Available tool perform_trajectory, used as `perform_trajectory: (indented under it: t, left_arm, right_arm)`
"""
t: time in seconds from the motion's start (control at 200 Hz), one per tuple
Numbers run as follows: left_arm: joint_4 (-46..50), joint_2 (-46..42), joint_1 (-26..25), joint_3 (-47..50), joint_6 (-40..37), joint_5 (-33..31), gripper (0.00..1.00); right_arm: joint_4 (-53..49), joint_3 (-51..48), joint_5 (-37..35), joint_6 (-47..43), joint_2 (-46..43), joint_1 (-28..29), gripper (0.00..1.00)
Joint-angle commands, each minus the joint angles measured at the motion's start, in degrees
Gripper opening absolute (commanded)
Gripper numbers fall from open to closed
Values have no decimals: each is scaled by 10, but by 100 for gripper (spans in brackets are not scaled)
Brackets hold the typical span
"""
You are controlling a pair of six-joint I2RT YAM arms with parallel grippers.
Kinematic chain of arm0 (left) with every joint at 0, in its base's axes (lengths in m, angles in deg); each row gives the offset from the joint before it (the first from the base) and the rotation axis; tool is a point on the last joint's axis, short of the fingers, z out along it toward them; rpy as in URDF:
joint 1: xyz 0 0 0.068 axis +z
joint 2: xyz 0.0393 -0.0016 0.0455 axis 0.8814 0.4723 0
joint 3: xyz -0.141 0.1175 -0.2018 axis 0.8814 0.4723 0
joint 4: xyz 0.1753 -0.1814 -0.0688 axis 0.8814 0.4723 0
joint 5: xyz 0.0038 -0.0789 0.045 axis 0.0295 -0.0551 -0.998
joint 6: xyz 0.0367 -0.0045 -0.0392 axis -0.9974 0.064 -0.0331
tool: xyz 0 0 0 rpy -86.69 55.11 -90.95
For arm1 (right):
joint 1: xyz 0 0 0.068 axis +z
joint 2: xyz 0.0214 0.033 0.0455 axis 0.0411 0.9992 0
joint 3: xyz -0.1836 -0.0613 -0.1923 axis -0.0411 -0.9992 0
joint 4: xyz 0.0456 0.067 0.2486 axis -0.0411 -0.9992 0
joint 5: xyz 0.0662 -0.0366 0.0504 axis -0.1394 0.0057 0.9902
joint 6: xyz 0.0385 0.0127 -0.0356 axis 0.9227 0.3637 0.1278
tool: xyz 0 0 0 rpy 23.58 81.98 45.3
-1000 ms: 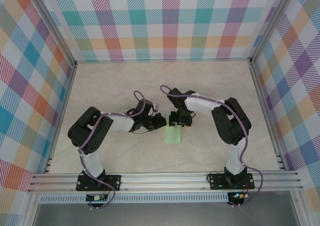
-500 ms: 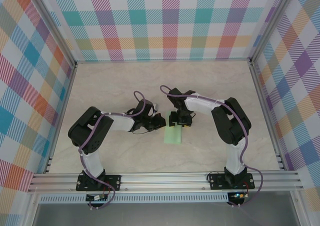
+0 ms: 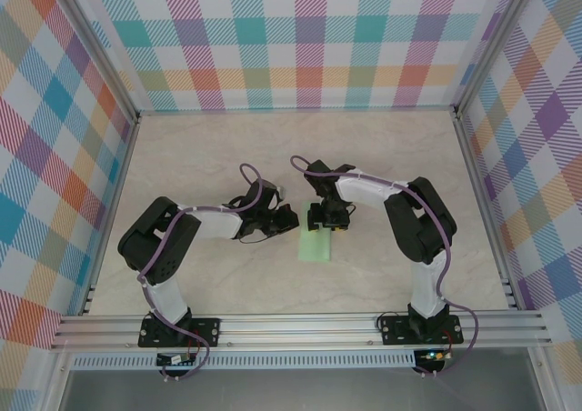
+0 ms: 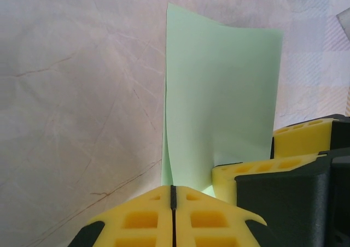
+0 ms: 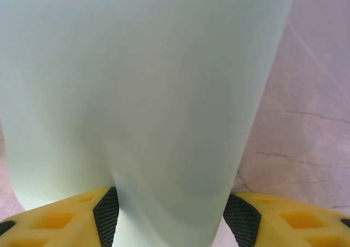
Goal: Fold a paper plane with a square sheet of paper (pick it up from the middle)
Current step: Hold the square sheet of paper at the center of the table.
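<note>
The square sheet of paper (image 3: 316, 247) is pale mint green and lies partly folded on the table, just in front of both grippers. My left gripper (image 3: 287, 220) is shut, and in the left wrist view the paper (image 4: 224, 94) has its raised left edge running down into the seam of the closed jaws (image 4: 173, 189). My right gripper (image 3: 326, 220) stands half wide. The bowed paper (image 5: 147, 94) spans the gap between its pads (image 5: 106, 214) and touches both. The right gripper's yellow fingers (image 4: 246, 176) are at the sheet's far end.
The work area is a pale marble-patterned table (image 3: 200, 156) with checked walls on three sides. An aluminium rail (image 3: 300, 325) runs along the near edge by the arm bases. There is free room behind and to either side of the arms.
The left arm's elbow has shifted slightly to the left. Both grippers and the paper stay where they were.
</note>
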Motion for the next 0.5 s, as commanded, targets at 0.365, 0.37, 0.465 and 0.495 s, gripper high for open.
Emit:
perform_trajectory:
  t: [0.365, 0.37, 0.465, 0.495]
  left_arm:
    - [-17, -5, -7, 2, -2, 25, 7]
    - [-17, -5, -7, 2, -2, 25, 7]
    - [-19, -4, -7, 3, -1, 27, 7]
    - [-19, -5, -7, 3, -1, 28, 7]
  right_arm:
    - [27, -43, 5, 9, 106, 0, 62]
    - [27, -43, 5, 9, 106, -1, 62]
    - [28, -43, 8, 13, 106, -1, 62]
    - [28, -43, 9, 14, 106, -1, 62]
